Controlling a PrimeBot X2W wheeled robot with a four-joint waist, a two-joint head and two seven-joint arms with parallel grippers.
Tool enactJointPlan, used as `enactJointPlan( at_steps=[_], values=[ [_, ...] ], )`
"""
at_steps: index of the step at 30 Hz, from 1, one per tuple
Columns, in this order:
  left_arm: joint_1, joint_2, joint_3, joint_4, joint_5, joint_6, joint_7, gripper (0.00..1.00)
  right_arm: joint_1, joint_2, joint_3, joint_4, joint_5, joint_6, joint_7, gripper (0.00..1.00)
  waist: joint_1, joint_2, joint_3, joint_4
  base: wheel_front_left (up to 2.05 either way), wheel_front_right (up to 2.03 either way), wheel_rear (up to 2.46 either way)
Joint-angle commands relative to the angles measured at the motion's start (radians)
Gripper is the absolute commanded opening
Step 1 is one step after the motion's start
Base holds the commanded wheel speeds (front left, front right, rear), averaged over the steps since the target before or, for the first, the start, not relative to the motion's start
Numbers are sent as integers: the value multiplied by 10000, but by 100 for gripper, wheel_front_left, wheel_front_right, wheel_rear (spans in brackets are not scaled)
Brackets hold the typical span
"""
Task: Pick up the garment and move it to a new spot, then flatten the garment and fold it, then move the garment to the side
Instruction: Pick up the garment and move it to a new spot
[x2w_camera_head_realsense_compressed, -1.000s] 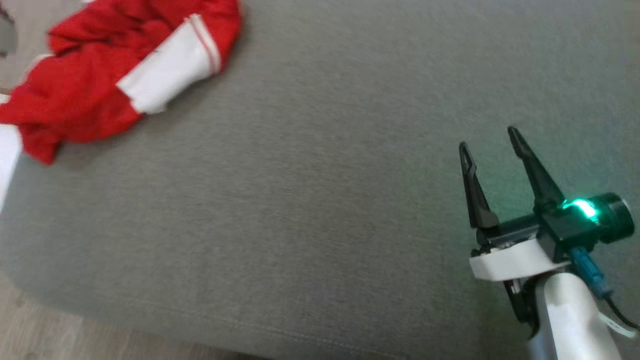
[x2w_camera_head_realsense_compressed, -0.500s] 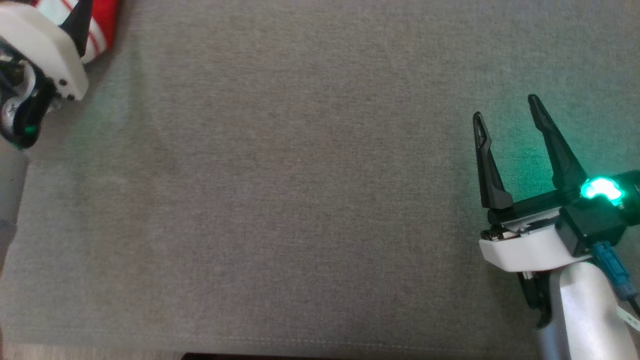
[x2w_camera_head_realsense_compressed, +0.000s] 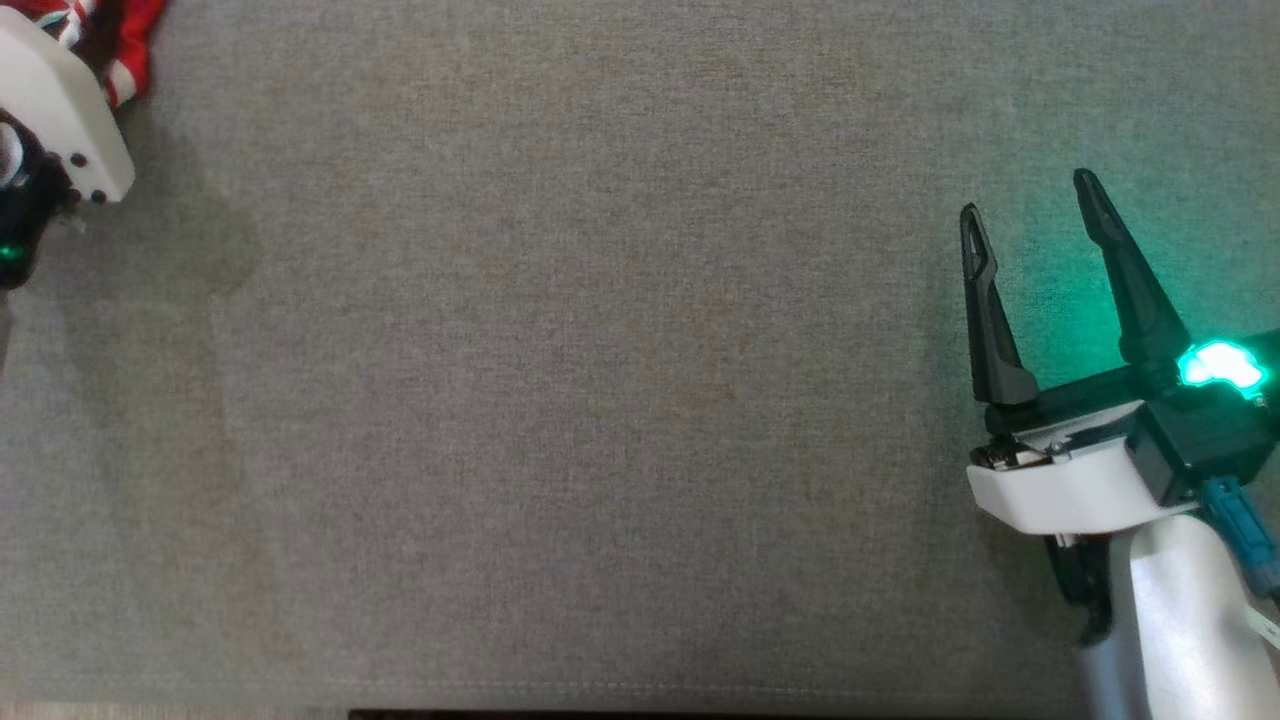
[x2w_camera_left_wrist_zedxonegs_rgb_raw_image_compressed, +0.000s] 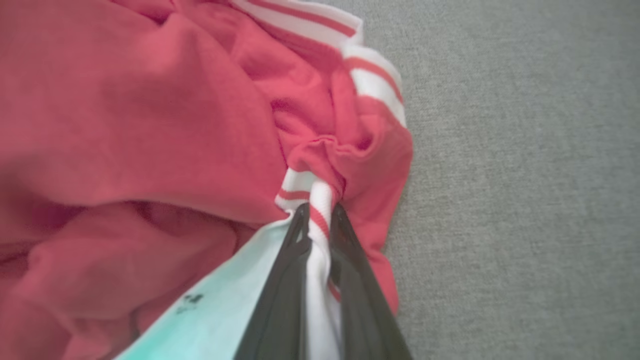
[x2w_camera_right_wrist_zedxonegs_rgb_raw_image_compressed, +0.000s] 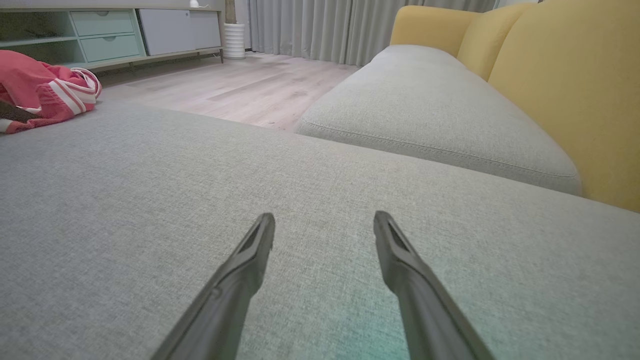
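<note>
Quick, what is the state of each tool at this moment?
Left tool: closed on the white striped trim of the red garment.
Right tool: open, holding nothing.

"What's around us?"

"A wide grey fabric seat (x2w_camera_right_wrist_zedxonegs_rgb_raw_image_compressed: 150, 200). A second grey cushion (x2w_camera_right_wrist_zedxonegs_rgb_raw_image_compressed: 430, 110) lies beyond it, with yellow back cushions (x2w_camera_right_wrist_zedxonegs_rgb_raw_image_compressed: 575, 90) rising alongside."

"And further off?"

"Pale wooden floor (x2w_camera_right_wrist_zedxonegs_rgb_raw_image_compressed: 240, 90), a low cabinet (x2w_camera_right_wrist_zedxonegs_rgb_raw_image_compressed: 105, 40) with mint-green drawers, a white ribbed pot (x2w_camera_right_wrist_zedxonegs_rgb_raw_image_compressed: 234, 41) beside it, and grey curtains (x2w_camera_right_wrist_zedxonegs_rgb_raw_image_compressed: 310, 25) drawn closed. Soft, even light."
</note>
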Motion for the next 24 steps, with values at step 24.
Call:
enactJointPlan(
  at_steps=[24],
  values=[
    [-1520,2044,-1840,-1446,283,16,-2064,0,246,-29,405,1580,1092,75,-782,100,0,0,-3696,-316,0,0,0]
  ],
)
